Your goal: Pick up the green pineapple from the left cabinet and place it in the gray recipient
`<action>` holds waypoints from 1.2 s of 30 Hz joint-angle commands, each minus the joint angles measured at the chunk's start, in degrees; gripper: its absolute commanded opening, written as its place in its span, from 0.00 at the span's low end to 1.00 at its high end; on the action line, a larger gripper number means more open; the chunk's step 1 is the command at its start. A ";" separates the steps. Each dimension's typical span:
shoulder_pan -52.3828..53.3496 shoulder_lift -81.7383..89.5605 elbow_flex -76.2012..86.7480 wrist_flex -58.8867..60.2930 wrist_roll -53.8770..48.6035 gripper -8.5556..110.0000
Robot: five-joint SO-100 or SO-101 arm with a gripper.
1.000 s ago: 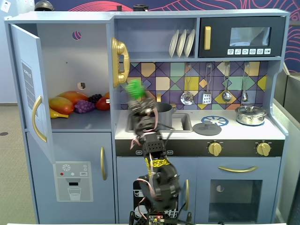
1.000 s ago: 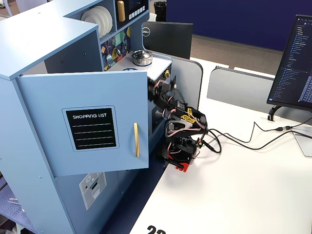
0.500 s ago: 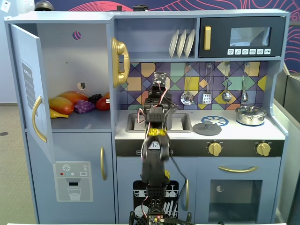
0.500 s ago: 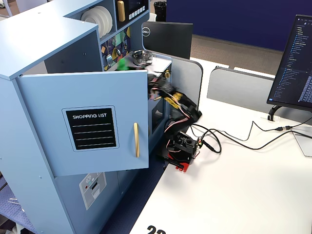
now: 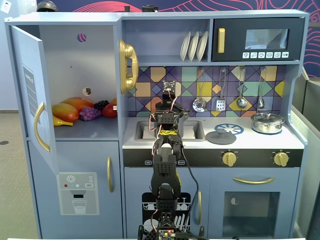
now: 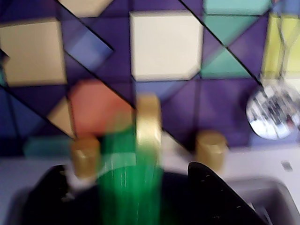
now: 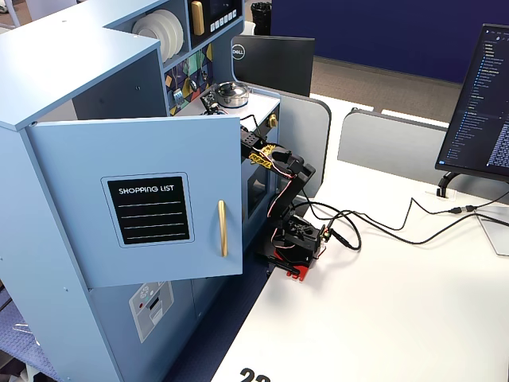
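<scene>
Front fixed view, left to right: cabinet [image 5: 75, 60] on the far left with its door [image 5: 30, 90] swung open. The shelf holds a yellow-orange fruit [image 5: 65, 112], purple grapes [image 5: 90, 113] and something red behind them. Nothing green shows on that shelf.

The arm [image 5: 165, 170] stands at centre, reaching up and over the sink [image 5: 145, 131]. A gray lid [image 5: 220, 136] lies flat on the counter right of the sink, and a shiny silver pot [image 5: 267, 122] sits further right.

Wrist view: the gripper [image 6: 126, 167] has its black fingers [image 6: 220, 197] spread. There are gaps between them and the pineapple [image 6: 126, 187], which sits between them without touching either.
- Pineapple is above the sink area, just in front of the gold faucet [image 6: 148, 122] and between the two gold knobs [image 6: 85, 154].
- It looks like a bright green, semi-transparent smear streaked top to bottom, so its apparent long axis is vertical in this view.
- Too blurred to make out bumps or crown, so I can't tell which way the crown points.
- There's a dark shape [image 6: 173, 201] under it; can't confirm it's the gray pot.
- A ladle [image 6: 274, 112] hangs on the tiled wall at right.

Side fixed view: the door's shopping list panel [image 7: 151, 211] faces the camera and hides the cabinet interior.
</scene>
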 commanded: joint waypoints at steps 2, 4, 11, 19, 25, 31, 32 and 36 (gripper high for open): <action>1.14 17.93 2.55 11.51 0.97 0.29; 2.11 28.39 8.53 19.78 0.79 0.27; 3.60 53.09 24.17 54.84 -7.73 0.22; 0.09 55.90 49.13 59.77 -3.25 0.19; -0.88 57.57 66.88 52.38 -1.85 0.16; -1.76 59.50 72.42 58.18 3.16 0.15; -2.02 59.50 72.42 59.77 3.43 0.15; -2.64 64.60 72.42 72.77 1.05 0.17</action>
